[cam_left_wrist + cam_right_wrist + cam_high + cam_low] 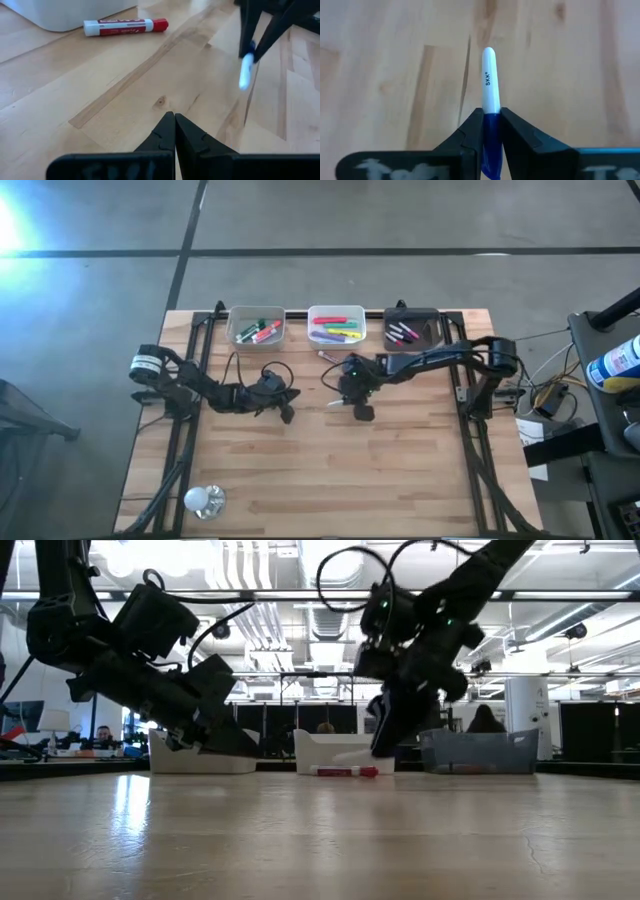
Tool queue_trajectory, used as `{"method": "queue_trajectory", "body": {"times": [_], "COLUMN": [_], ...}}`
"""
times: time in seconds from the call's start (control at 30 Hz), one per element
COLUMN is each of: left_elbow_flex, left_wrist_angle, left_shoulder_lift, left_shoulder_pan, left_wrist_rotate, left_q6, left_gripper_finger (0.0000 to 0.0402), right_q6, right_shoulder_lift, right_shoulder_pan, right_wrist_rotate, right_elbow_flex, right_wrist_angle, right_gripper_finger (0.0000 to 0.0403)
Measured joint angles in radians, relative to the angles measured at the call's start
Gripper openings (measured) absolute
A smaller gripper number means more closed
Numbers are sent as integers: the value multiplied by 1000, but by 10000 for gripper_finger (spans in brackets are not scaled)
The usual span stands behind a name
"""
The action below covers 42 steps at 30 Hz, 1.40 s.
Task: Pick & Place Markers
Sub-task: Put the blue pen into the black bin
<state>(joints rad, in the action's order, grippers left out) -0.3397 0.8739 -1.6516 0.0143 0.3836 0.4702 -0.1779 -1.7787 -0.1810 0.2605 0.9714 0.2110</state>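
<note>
Right hand (pixel 491 127) clamped on a blue-capped marker (pixel 489 80), fingers pinching the blue cap end, white barrel sticking out past the fingertips. In the high view that hand (pixel 358 406) sits mid-counter, in front of the white bin (pixel 336 324). Low view can't confirm whether the marker is clear of the wooden counter (pixel 330 480). Left hand (pixel 174 131) pinched tight, nothing between its fingers; it hangs low over the counter left of centre (pixel 284 410). Red-capped marker (pixel 125 27) with a white barrel lies flat on the counter just in front of the white bin, near the right arm. Other markers are in the bins along the far edge: green and red in the clear bin (pixel 256 326), yellow, pink and others in the white bin, a few in the black bin (pixel 412 328). Light bulb (pixel 204 499) near the front left corner.
</note>
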Motion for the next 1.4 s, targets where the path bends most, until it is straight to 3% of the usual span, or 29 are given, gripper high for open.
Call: {"method": "queue_trajectory", "body": {"times": [0.2,0.43,0.6,0.7,0.9,1.03,1.4], "left_elbow_flex": [0,0,0,0,0,0,0], "left_wrist_angle": [9,9,8,8,8,8,8], "left_shoulder_lift": [0,0,0,0,0,0,0], "left_shoulder_pan": [0,1,1,1,2,2,2], "left_wrist_rotate": [0,0,0,0,0,-1,-21], "left_q6": [7,27,27,27,27,27,35], "left_gripper_finger": [3,3,3,3,3,3,3], "right_q6": [69,131,158,151,89,43,21], "right_shoulder_lift": [144,357,488,524,497,444,278], "right_shoulder_pan": [-8,-70,-211,-346,-609,-715,-786], "right_wrist_rotate": [-12,-210,-367,-407,-391,-387,-391], "right_elbow_flex": [-18,-12,-12,-23,-73,-113,-130], "right_wrist_angle": [73,259,412,443,434,379,312], "right_gripper_finger": [54,54,54,54,54,54,72]}}
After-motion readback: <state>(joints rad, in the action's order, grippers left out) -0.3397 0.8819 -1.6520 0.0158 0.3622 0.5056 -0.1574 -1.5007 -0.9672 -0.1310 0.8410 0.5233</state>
